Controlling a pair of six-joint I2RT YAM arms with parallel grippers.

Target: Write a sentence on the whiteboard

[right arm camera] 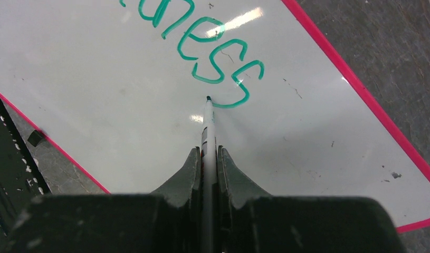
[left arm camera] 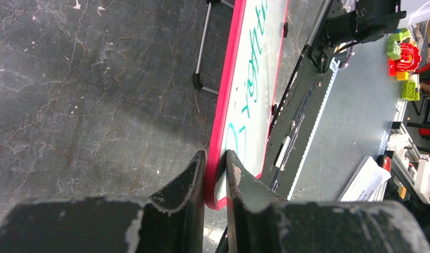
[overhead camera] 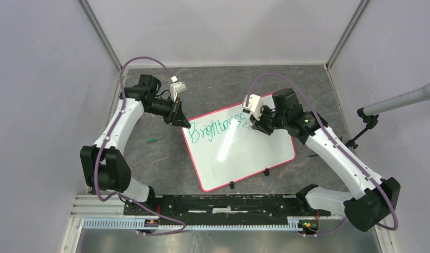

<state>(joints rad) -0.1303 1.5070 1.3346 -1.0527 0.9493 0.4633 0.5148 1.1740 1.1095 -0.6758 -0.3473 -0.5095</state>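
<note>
The whiteboard [overhead camera: 249, 153], glossy white with a red-pink rim, lies tilted on the dark table. Green lettering [overhead camera: 215, 128] along its upper part reads "Brightness". My left gripper [overhead camera: 183, 122] is shut on the board's upper left corner; in the left wrist view the rim [left arm camera: 226, 100] runs between the two fingers of this gripper [left arm camera: 216, 158]. My right gripper [overhead camera: 253, 124] is shut on a thin white marker [right arm camera: 208, 124]. In the right wrist view the marker's tip touches the board [right arm camera: 123, 89] at the tail of the last "s" of the lettering [right arm camera: 218, 58], ahead of the gripper [right arm camera: 207, 153].
A small green cap [overhead camera: 152, 140] lies on the table left of the board. Two black blocks [overhead camera: 231, 185] [overhead camera: 266, 172] sit at the board's near edge. A grey pole on a stand [overhead camera: 397, 103] reaches in from the right. A black rail [overhead camera: 218, 205] spans the front edge.
</note>
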